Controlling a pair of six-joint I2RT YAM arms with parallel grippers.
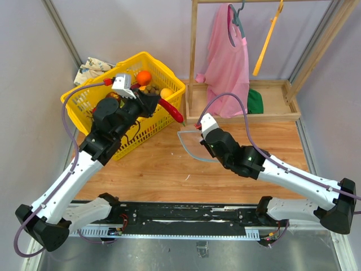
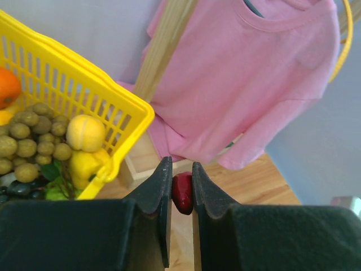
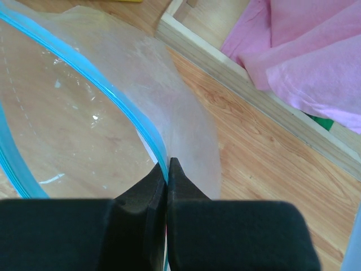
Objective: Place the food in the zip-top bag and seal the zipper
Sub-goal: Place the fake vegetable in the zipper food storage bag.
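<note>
My left gripper [image 1: 159,103] is shut on a red chili [image 1: 172,112], held in the air just off the right rim of the yellow basket [image 1: 84,110]. In the left wrist view the chili [image 2: 182,193] sits pinched between the jaws of that gripper [image 2: 181,171]. More food lies in the basket: an orange [image 1: 144,77], a yellow fruit [image 2: 86,132] and a brownish grape cluster [image 2: 34,138]. My right gripper [image 1: 201,137] is shut on the rim of the clear zip-top bag [image 1: 192,148], which it holds up off the wood. The light blue zipper [image 3: 115,96] bows apart, so the mouth gapes in front of the gripper [image 3: 168,165].
A wooden rack base [image 1: 276,104] stands at the back right with a pink shirt [image 1: 228,56] hanging on it, a green item [image 1: 255,101] and a yellow strap [image 1: 268,36]. A patterned cloth [image 1: 93,68] lies behind the basket. The wooden board [image 1: 169,169] lies between the arms.
</note>
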